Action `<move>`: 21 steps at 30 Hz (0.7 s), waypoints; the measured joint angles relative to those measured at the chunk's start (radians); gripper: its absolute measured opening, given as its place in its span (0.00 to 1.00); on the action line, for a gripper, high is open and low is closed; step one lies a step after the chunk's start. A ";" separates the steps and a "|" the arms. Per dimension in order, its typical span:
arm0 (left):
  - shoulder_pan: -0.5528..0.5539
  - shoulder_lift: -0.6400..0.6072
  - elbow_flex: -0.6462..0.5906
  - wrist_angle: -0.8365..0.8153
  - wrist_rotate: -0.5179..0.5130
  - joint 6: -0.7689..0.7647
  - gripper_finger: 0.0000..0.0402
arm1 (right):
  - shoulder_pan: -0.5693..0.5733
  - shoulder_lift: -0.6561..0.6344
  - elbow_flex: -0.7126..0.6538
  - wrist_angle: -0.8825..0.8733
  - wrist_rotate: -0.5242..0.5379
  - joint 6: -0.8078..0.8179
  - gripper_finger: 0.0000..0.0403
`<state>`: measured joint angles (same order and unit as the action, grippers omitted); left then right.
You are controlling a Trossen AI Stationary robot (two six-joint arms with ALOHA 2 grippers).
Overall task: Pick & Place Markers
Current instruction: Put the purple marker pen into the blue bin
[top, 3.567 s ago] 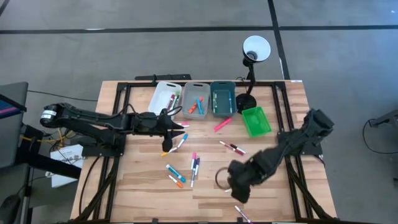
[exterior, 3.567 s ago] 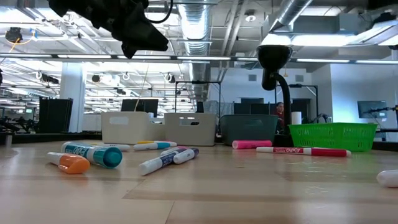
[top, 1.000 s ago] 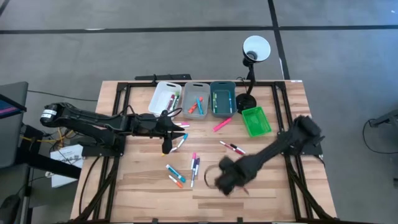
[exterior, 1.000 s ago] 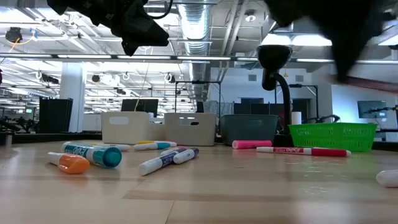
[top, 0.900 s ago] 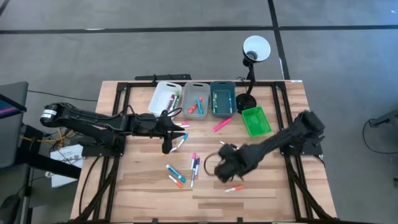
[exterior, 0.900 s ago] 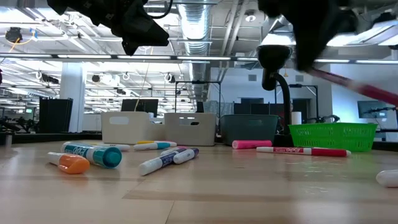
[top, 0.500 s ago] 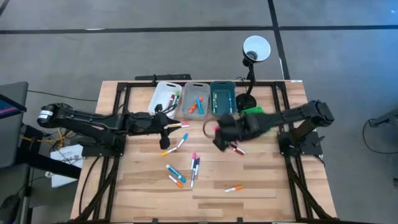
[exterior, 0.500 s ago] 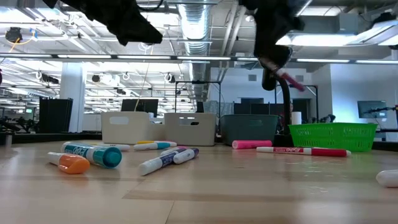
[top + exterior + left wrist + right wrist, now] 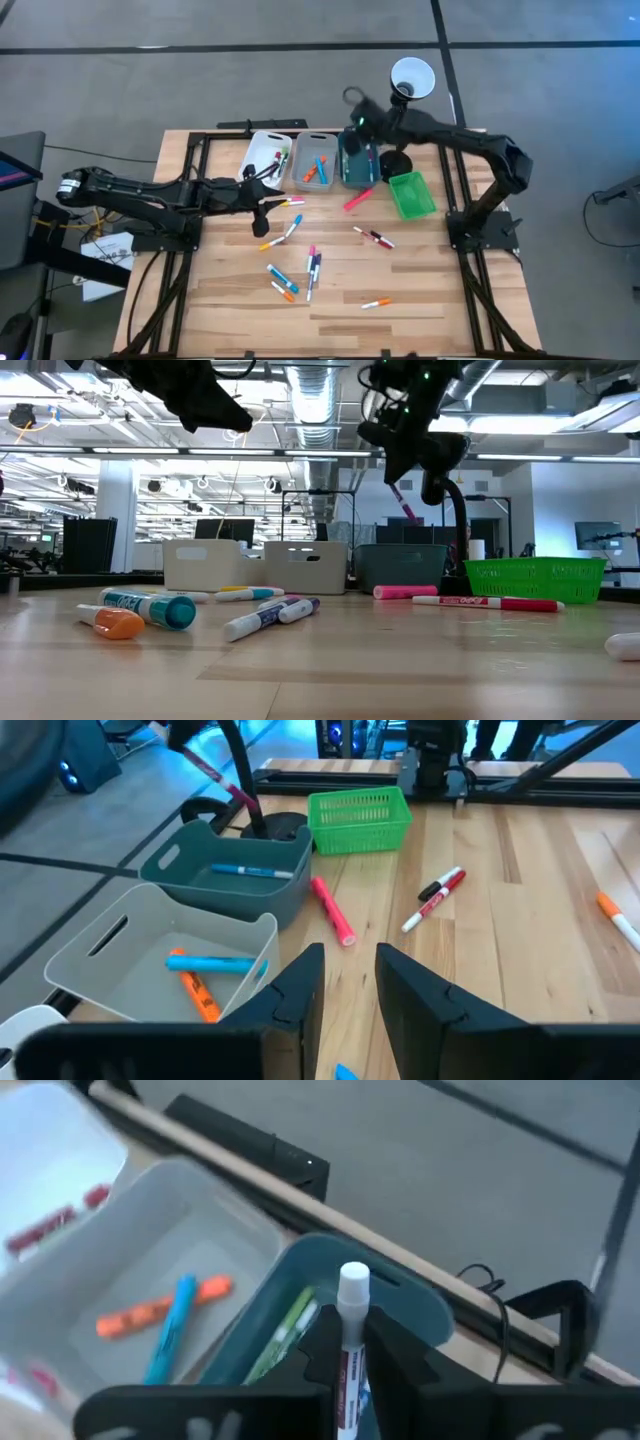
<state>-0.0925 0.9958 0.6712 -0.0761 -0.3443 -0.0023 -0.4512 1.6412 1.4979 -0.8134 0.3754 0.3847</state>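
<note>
Marker (image 9: 349,1342) in right gripper (image 9: 345,1348) (upright)

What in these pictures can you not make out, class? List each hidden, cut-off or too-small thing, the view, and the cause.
1. Contents of the white bin: low view, its own wall hides them.
2. Lower end of the marker held by the right gripper: right wrist view, the fingers and the picture's edge cut it off.
3. Print on the red marker: high view, too small.
4. Left gripper body: left wrist view, cut off at the bottom edge.
</note>
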 joint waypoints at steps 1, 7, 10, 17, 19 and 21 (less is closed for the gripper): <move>0.000 0.000 0.000 -0.001 0.000 -0.001 0.22 | -0.031 0.001 0.000 0.008 -0.028 0.007 0.07; 0.000 0.000 0.000 -0.006 0.000 -0.002 0.22 | -0.109 0.081 -0.042 0.105 -0.105 0.041 0.06; -0.002 0.000 0.000 -0.006 0.000 -0.008 0.22 | -0.112 0.154 -0.058 0.110 -0.154 0.041 0.03; -0.006 0.001 0.000 -0.006 0.000 -0.039 0.22 | -0.115 0.287 -0.057 0.121 -0.171 0.051 0.08; -0.006 0.001 0.000 -0.007 0.000 -0.040 0.22 | -0.119 0.304 -0.057 0.118 -0.167 0.051 0.09; -0.006 0.001 0.000 -0.006 0.000 -0.040 0.22 | -0.126 0.311 -0.056 0.118 -0.167 0.051 0.09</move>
<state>-0.0989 0.9966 0.6712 -0.0826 -0.3439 -0.0425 -0.5769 1.9524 1.4414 -0.6950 0.2085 0.4362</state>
